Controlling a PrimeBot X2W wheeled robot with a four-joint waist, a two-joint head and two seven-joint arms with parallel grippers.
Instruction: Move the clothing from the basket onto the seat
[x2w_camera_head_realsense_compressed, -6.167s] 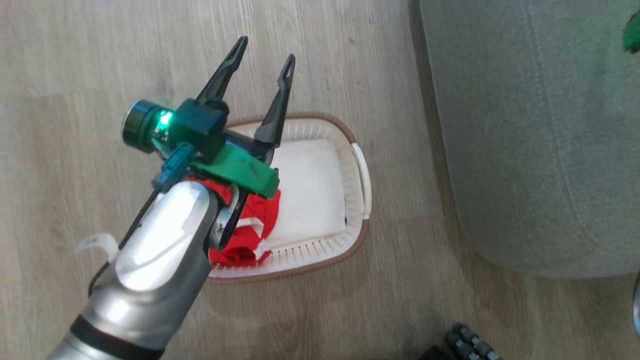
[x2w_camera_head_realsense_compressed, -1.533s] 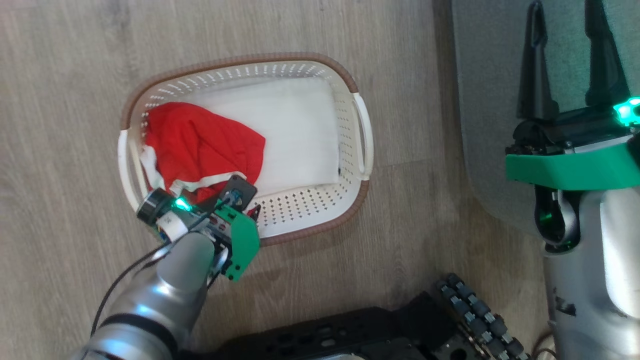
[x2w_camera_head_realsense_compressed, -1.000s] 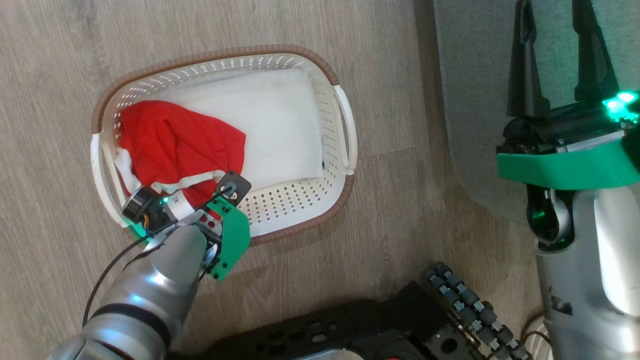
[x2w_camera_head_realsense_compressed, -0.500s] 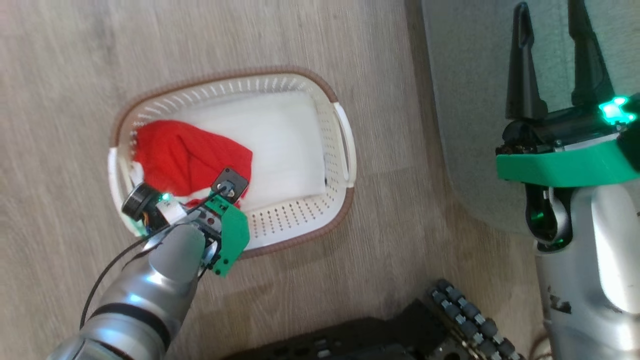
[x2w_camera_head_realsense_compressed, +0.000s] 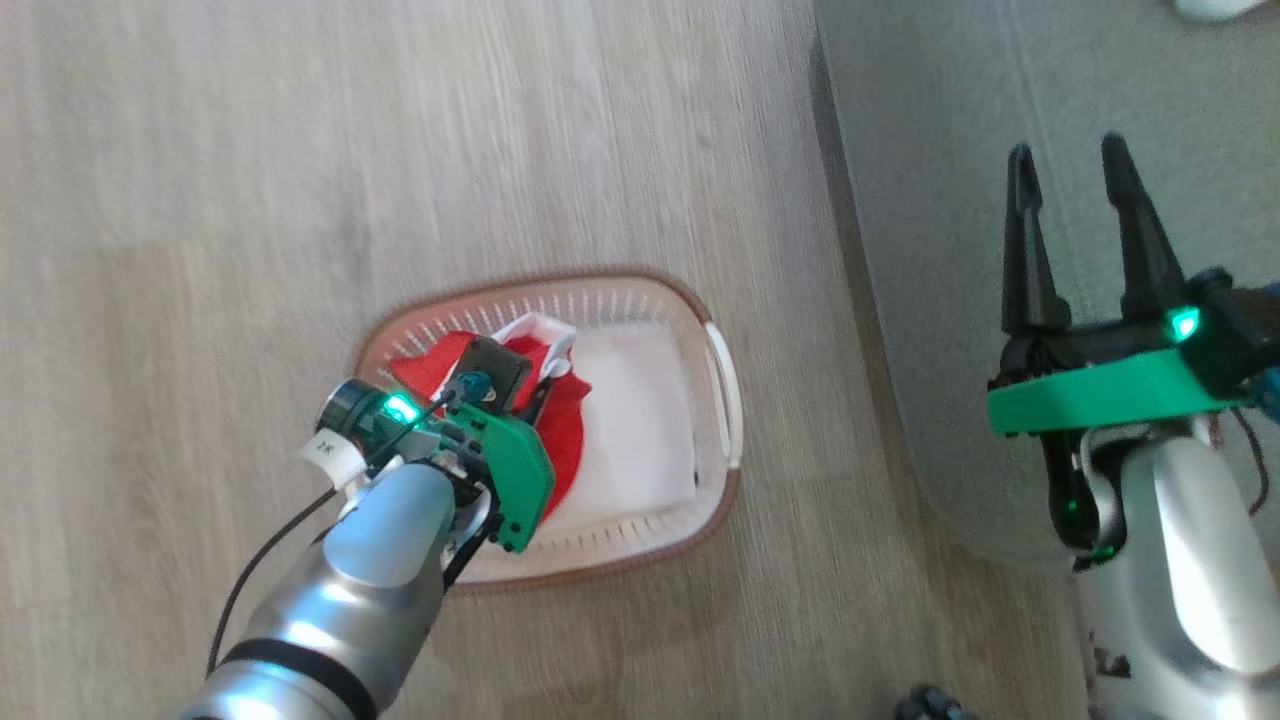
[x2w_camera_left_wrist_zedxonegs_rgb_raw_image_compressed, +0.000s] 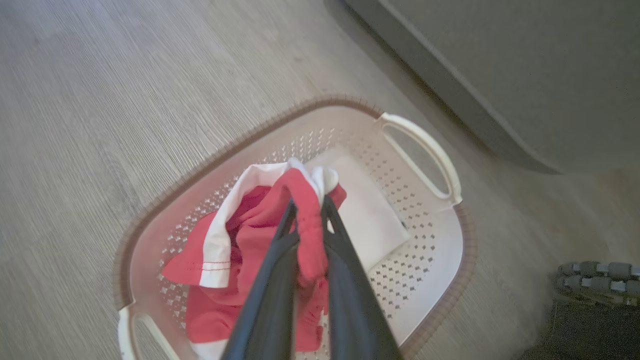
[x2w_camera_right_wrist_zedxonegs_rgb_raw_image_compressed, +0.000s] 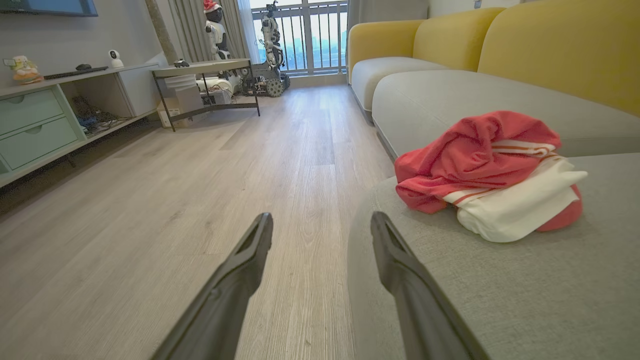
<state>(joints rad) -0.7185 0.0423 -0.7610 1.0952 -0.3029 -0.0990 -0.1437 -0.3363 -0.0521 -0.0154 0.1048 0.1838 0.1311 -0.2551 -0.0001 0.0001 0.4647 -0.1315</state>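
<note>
The cream basket (x2w_camera_head_realsense_compressed: 722, 400) with a brown rim stands on the wooden floor, left of the grey-green seat (x2w_camera_head_realsense_compressed: 950, 200). My left gripper (x2w_camera_left_wrist_zedxonegs_rgb_raw_image_compressed: 307, 202) is shut on a fold of the red and white clothing (x2w_camera_left_wrist_zedxonegs_rgb_raw_image_compressed: 250, 235), bunched and raised above the basket's (x2w_camera_left_wrist_zedxonegs_rgb_raw_image_compressed: 465, 235) white liner (x2w_camera_left_wrist_zedxonegs_rgb_raw_image_compressed: 365, 220). In the head view the red clothing (x2w_camera_head_realsense_compressed: 565, 430) hangs from the left gripper (x2w_camera_head_realsense_compressed: 545, 385) over the basket's left half. My right gripper (x2w_camera_head_realsense_compressed: 1065, 160) is open over the seat's edge, holding nothing. The right wrist view has the right gripper (x2w_camera_right_wrist_zedxonegs_rgb_raw_image_compressed: 320, 222) short of another red and white garment (x2w_camera_right_wrist_zedxonegs_rgb_raw_image_compressed: 480, 160) lying on the seat (x2w_camera_right_wrist_zedxonegs_rgb_raw_image_compressed: 500, 300).
My own dark base with its rollers (x2w_camera_left_wrist_zedxonegs_rgb_raw_image_compressed: 595, 272) sits near the basket on the seat's side. Yellow sofa backs (x2w_camera_right_wrist_zedxonegs_rgb_raw_image_compressed: 550, 50) rise behind the seat. A metal-legged table (x2w_camera_right_wrist_zedxonegs_rgb_raw_image_compressed: 205, 70) and a low cabinet (x2w_camera_right_wrist_zedxonegs_rgb_raw_image_compressed: 35, 120) stand far across the wooden floor (x2w_camera_right_wrist_zedxonegs_rgb_raw_image_compressed: 150, 200).
My left gripper has shut on the red clothing in the basket. The head camera has shifted. The right gripper stays open.
</note>
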